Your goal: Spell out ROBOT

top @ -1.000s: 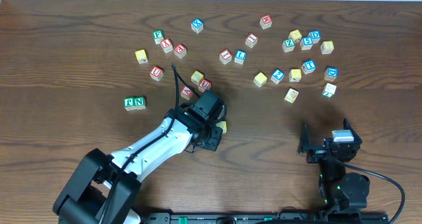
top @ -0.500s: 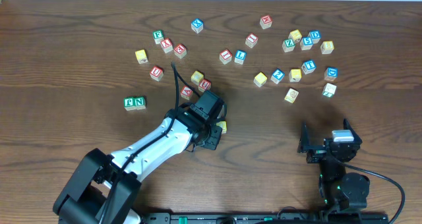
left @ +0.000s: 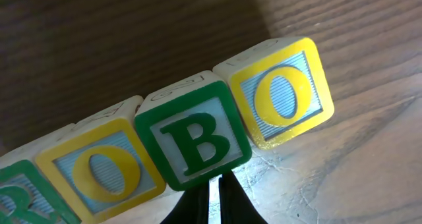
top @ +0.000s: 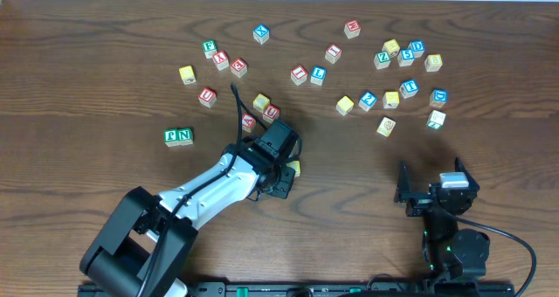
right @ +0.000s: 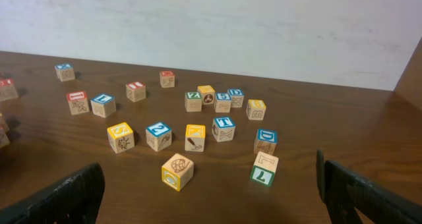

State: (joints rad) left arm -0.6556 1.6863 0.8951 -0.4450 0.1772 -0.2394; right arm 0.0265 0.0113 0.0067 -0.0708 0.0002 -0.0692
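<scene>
On the table [top: 87,61], the left tool [left: 212,196] is sitting shut and empty, its tips close against the green B cube [left: 194,143]. The right tool [right: 210,191] is resting wide open, far from B. The R cube [left: 16,197] and first O cube [left: 99,174] are lining up before B, with the second O cube [left: 283,95] touching its far side. The blue T cube [right: 224,128] is waiting well apart from B. A sideways swing of the left tool is likely risking dragging B crooked, and bringing T in carelessly is risking bumping the end O.

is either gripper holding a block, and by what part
Nothing is held. The left gripper is shut empty beside the B cube; the right gripper stands open, empty.
</scene>
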